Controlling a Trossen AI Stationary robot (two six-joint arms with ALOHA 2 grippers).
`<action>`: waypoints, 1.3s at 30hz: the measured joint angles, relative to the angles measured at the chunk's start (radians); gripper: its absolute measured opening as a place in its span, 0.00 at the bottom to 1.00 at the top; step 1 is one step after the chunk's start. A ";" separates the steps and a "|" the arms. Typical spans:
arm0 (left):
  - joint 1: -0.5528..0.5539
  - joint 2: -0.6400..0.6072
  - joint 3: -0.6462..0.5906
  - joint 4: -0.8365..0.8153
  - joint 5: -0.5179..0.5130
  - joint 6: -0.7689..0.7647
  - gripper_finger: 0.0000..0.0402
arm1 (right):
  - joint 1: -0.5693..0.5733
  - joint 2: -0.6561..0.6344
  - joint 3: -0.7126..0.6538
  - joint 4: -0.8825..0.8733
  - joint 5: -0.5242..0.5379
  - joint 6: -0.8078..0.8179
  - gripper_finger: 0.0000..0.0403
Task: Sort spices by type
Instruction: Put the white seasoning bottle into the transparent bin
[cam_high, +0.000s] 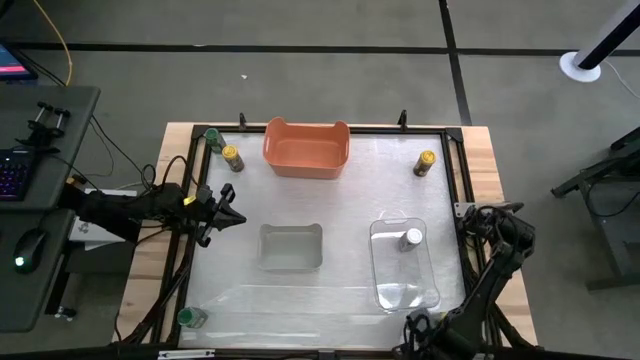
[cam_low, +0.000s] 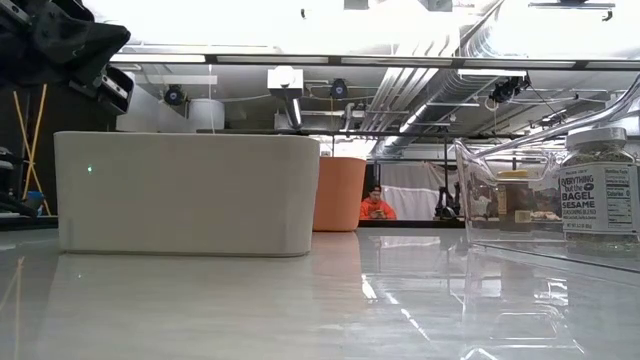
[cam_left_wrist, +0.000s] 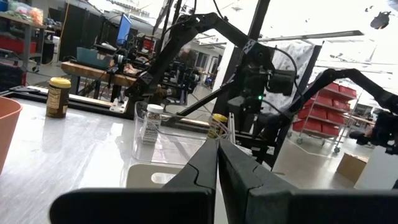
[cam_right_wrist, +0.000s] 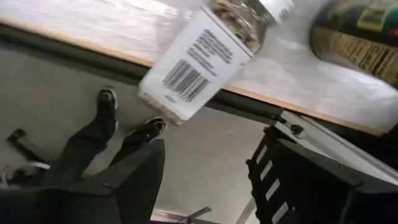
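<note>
High view: the left gripper (cam_high: 232, 216) hovers at the table's left edge, its fingers pressed together and empty, while the right gripper (cam_high: 418, 328) moves near the front edge. Yellow-capped jars stand far left (cam_high: 232, 158) and far right (cam_high: 425, 163), green-capped ones at both left corners (cam_high: 213, 139), (cam_high: 190, 318). Low view: a white-capped jar (cam_low: 599, 182) stands in the clear tray (cam_low: 480, 200). Left wrist view: the fingers (cam_left_wrist: 208, 163) meet. Right wrist view: whether its fingers are spread cannot be told. The left gripper should probably open before descending squarely over a nearby cap.
</note>
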 joint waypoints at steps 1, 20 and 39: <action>0.000 0.000 0.000 0.000 0.000 0.000 0.01 | -0.006 0.013 0.000 0.011 0.000 0.001 0.74; 0.000 0.000 0.000 0.000 0.000 0.000 0.01 | -0.061 0.048 0.000 -0.102 0.003 0.034 0.74; 0.000 0.000 0.000 0.000 0.000 0.000 0.01 | -0.084 0.102 0.000 -0.072 -0.019 0.045 0.74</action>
